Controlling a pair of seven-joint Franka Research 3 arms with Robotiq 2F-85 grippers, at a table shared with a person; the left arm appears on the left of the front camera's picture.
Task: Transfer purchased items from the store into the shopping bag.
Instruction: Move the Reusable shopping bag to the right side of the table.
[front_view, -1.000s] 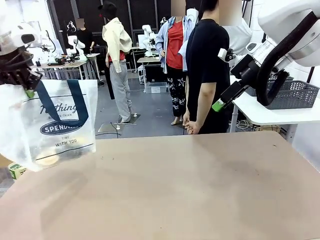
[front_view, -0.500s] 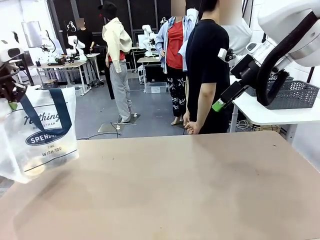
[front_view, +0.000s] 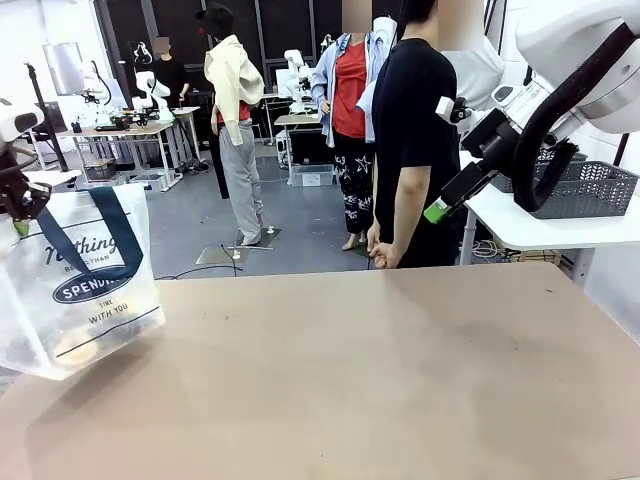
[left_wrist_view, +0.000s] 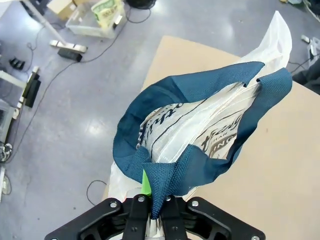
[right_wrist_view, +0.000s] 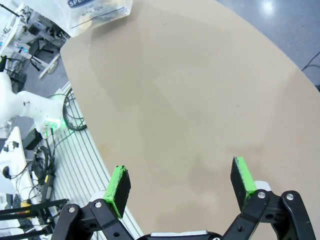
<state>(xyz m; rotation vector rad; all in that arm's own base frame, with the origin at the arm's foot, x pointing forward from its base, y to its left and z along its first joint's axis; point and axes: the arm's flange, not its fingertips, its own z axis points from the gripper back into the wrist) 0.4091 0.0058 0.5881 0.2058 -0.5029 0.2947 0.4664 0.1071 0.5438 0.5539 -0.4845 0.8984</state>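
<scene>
Front camera faces across the desk (front_view: 400, 380) toward the far edge; both wrist cameras look steeply down, sharing the shopping bag (front_view: 85, 275) at its left edge.

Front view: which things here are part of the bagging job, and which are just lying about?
Part of the job:
- shopping bag, hanging at the table's left edge, goods showing through its bottom
- left end effector, shut on the bag's blue handles
- right end effector, open above the bare table

Lying about:
- grey basket on the side table
- person in black at the far side
</scene>
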